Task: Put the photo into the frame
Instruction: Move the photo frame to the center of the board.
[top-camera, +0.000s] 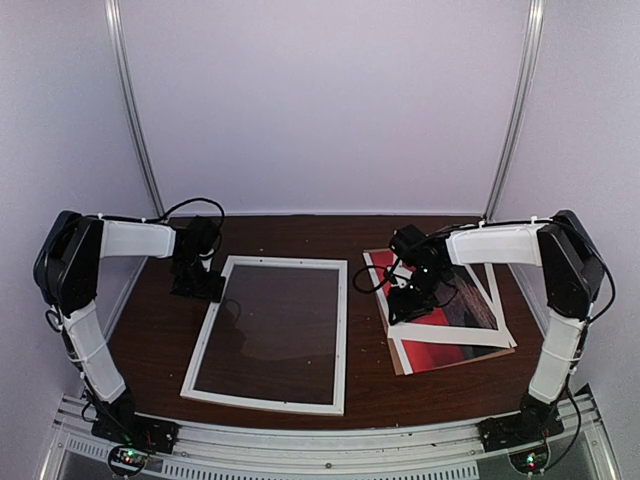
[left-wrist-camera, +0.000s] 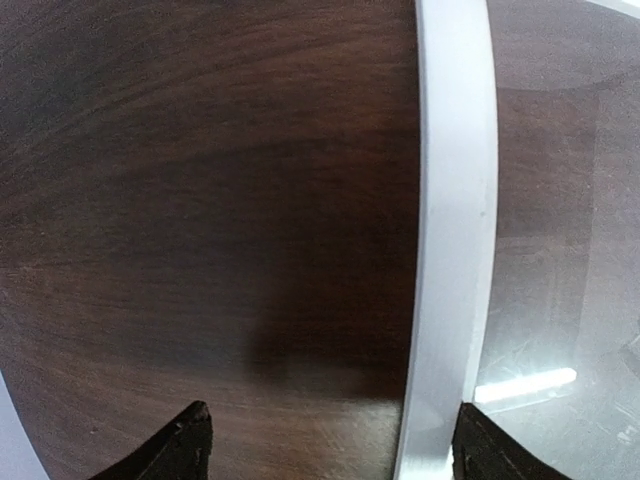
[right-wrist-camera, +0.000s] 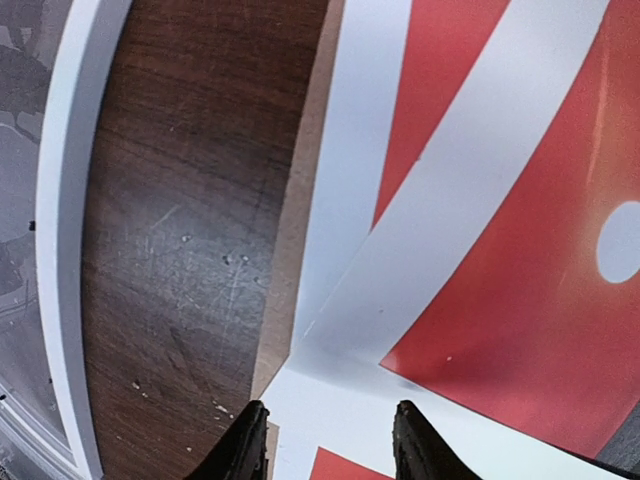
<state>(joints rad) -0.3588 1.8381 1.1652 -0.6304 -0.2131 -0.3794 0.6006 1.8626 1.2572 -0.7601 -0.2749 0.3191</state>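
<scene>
- Photo (top-camera: 445, 352), a rectangular print of a red sunset sky with a small white sun, lay on the right side of the dark wooden counter (top-camera: 300, 232), beside the frame and outside it.
- A flat white paper mat (right-wrist-camera: 480, 180) lay askew across the photo and hid part of it. A plain brown backing board (right-wrist-camera: 293, 210) showed at the stack's edge.
- The thin-edged white rectangular frame (top-camera: 265, 402) lay flat left of centre, with a clear glossy pane (left-wrist-camera: 560, 300) inside its border.
- The left claw (left-wrist-camera: 335, 450) hung low at the frame's far left corner, its fingers wide apart astride the white edge and clamped on nothing.
- The right claw (right-wrist-camera: 330, 440) was over the mat, its fingers partly apart with white paper showing between the tips. Whether they touched the paper could not be told.
</scene>
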